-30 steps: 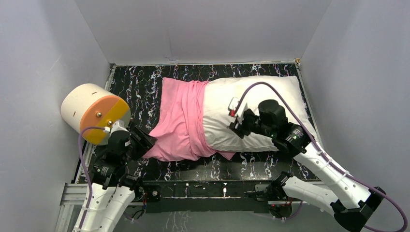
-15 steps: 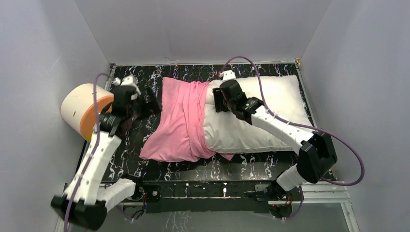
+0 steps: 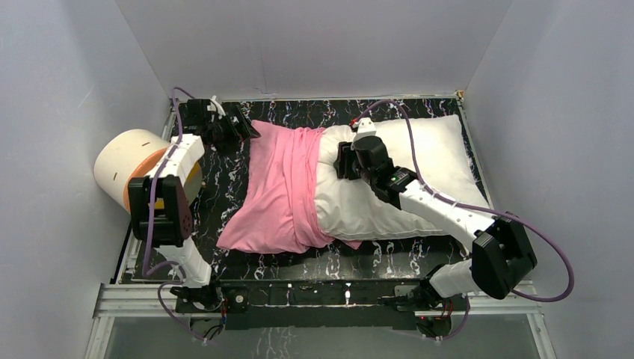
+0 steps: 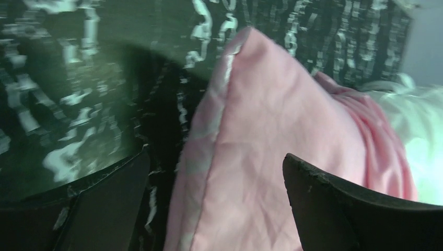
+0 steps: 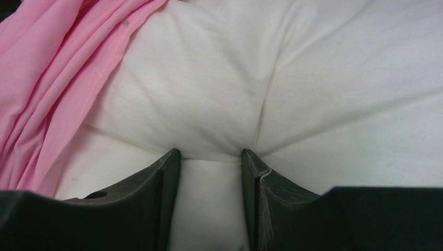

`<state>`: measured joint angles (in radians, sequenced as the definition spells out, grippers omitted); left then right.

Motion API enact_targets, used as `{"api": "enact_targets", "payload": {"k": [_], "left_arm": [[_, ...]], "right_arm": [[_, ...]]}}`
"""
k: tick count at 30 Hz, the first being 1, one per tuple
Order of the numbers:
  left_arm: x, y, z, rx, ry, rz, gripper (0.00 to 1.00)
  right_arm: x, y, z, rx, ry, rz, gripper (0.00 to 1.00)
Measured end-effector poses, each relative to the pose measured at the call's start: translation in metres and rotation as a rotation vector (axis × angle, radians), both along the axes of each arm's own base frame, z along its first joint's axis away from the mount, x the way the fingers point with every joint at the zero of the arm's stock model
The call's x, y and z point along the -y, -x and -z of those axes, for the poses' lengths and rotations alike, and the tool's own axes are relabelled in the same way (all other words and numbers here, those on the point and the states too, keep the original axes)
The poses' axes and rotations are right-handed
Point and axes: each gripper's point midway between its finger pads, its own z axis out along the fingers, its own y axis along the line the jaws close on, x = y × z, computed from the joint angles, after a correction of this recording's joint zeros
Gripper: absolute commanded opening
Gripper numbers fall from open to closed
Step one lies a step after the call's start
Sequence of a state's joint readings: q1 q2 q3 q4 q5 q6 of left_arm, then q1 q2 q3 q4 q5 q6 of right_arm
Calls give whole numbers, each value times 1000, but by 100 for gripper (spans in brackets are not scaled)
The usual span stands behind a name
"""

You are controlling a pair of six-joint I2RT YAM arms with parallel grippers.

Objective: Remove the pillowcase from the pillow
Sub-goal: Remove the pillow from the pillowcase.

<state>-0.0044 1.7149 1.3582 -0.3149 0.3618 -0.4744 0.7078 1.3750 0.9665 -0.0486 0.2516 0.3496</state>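
Note:
The pink pillowcase (image 3: 280, 187) covers the left end of the white pillow (image 3: 419, 168), bunched in folds at its middle. My left gripper (image 3: 243, 127) is open at the pillowcase's far-left corner. In the left wrist view the pink corner (image 4: 266, 141) lies between my wide-apart fingers (image 4: 104, 209), and the gripper (image 4: 217, 164) holds nothing. My right gripper (image 3: 342, 161) presses on the pillow just right of the bunched pink edge. In the right wrist view the gripper (image 5: 210, 157) pinches a fold of white pillow (image 5: 209, 94), with pink folds (image 5: 57, 78) to the left.
A cream-and-orange cylinder (image 3: 146, 176) lies at the left, beside my left arm. The black marbled table (image 3: 374, 250) is boxed in by grey walls on three sides. The pillow's right end reaches the table's right edge.
My left arm has swung from the near left to the pillowcase's far-left corner. My right gripper has moved left and farther along the pillow, ending at the bunched pink edge.

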Motion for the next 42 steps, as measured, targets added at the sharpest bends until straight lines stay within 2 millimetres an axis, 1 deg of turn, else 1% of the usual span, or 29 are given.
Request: {"api": "enact_targets", "payload": {"k": [3,5,7,8,10,12,14,15,16,17,20,23,24,27,28,32,33,34,35,36,38,39,40,41,42], "left_arm": [[14,-13,8,9,145,48,98],[23,-21,10,26,245,84,98],[29,-25,13,31,318,112,90],[34,-28,14,32,362,130,84],[39,-33,19,29,425,148,69],[43,-36,27,16,475,154,48],[45,-35,29,3,505,156,21],[46,-36,28,7,513,160,10],[47,-36,26,6,520,159,1],[46,-37,25,11,516,161,0],[42,-41,26,10,465,151,0],[32,-43,31,-11,374,106,0],[29,-43,26,-3,350,91,0],[19,-42,22,-8,244,34,0],[12,-44,19,-6,191,12,0],[-12,-51,-7,38,22,-40,0],[-20,-50,-14,45,-9,-54,8],[-31,-48,-21,45,-40,-70,28],[-38,-48,-25,45,-60,-76,45],[-46,-49,-30,53,-83,-81,59],[-59,-53,-41,80,-113,-89,81],[-65,-54,-46,96,-131,-102,88],[-67,-53,-51,108,-152,-101,91],[-65,-52,-54,114,-178,-97,92],[-55,-49,-58,125,-202,-79,92]], "right_arm": [[-2,-1,2,-7,-12,-3,55],[-3,-1,2,-10,-18,-3,58],[-4,-1,2,-13,-24,-6,59],[-4,-1,2,-13,-25,-7,59],[-5,-1,2,-15,-27,-10,58],[-5,-1,2,-16,-28,-11,59],[-5,-1,2,-17,-29,-11,59],[-5,-1,2,-18,-30,-12,59],[-5,-1,2,-20,-31,-12,59],[-6,-1,3,-24,-30,-12,59],[-6,-3,4,-37,-36,-5,60],[-7,-3,4,-44,-46,2,60],[-7,-3,4,-46,-51,5,60],[-7,-3,5,-57,-76,23,60],[-7,-3,5,-59,-87,32,60],[-5,-3,5,-69,-114,69,60],[-4,-2,5,-71,-123,76,60],[-4,-1,4,-73,-130,81,60],[-3,-1,4,-76,-138,85,59],[-3,0,4,-77,-145,87,59],[-5,0,3,-78,-155,86,57],[-5,0,3,-80,-158,86,57],[-5,0,3,-81,-160,86,57],[-5,0,3,-83,-163,86,57],[-5,0,3,-83,-164,86,57]]}}
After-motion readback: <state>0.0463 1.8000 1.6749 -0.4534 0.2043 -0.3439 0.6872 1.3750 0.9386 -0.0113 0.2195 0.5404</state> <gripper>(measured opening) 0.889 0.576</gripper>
